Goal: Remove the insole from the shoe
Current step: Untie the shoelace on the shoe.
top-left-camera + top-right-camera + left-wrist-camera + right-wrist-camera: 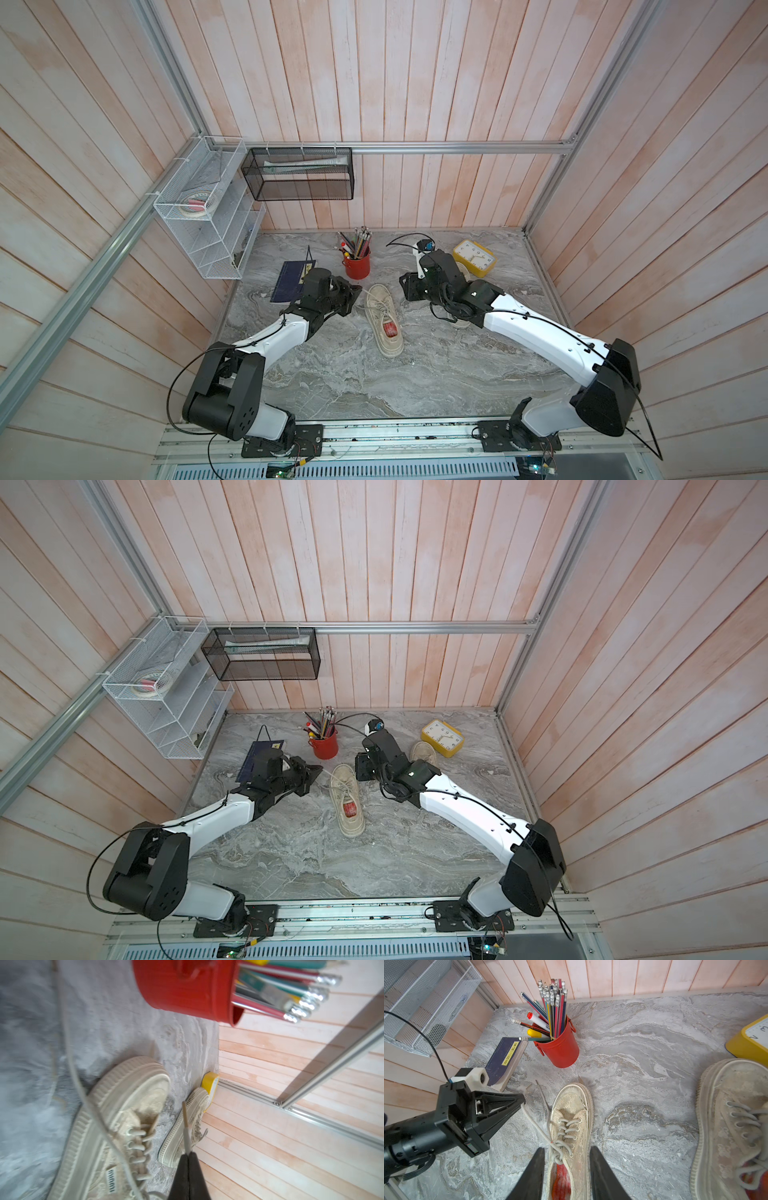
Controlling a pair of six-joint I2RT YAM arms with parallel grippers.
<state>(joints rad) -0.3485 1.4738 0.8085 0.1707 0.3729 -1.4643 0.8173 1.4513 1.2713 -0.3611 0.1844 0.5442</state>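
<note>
A beige lace-up shoe [384, 320] [347, 800] lies mid-table with its toe toward the back wall. The red and white insole [390, 329] [560, 1182] shows inside its opening. My left gripper [357, 289] [189, 1153] is at the left of the toe, shut on the end of a shoelace [186, 1124]. That shoelace [537, 1126] runs taut from the gripper to the eyelets. My right gripper [405, 286] [566, 1148] is open. In the right wrist view its two fingers stand either side of the shoe near the tongue, apart from it.
A second beige shoe [424, 752] [733, 1126] lies partly under my right arm. A yellow clock [475, 257] sits behind it. A red cup of pencils [357, 264] stands just behind the toe. A blue book [291, 278] lies at the left. Wire shelves [208, 216] hang on the left wall.
</note>
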